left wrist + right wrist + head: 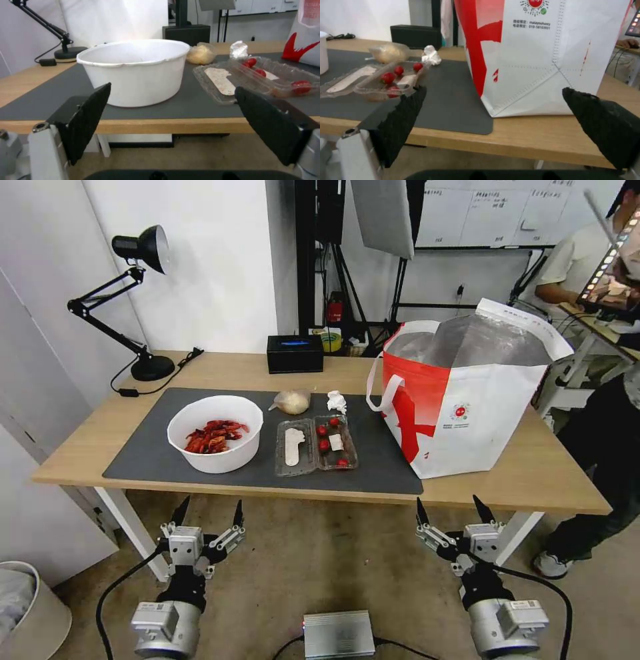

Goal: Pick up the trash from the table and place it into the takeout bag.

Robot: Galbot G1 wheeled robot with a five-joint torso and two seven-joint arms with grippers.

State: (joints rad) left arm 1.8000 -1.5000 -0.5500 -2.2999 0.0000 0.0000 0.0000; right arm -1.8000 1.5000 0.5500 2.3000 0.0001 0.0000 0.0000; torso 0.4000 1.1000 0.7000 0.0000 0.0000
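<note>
Nothing is bagged yet, I judge: bowl point(215, 433), clamshell tray point(316, 445), tissue point(337, 401) and bag lump point(293, 401) sit on the surface's mat point(143, 453), beside the takeout bag point(467, 393). My left claw point(208, 511) and right claw point(455, 509) hang spread, empty, before the edge.

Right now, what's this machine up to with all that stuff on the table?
Nothing is being handled yet. The left gripper and right gripper hang open in front of the light-wood table, short of its near edge. On the dark grey mat wait a white bowl of red scraps, a clear plastic clamshell tray, a beige knotted bag lump and a crumpled white tissue. The red-and-white takeout bag stands open beside them.
</note>
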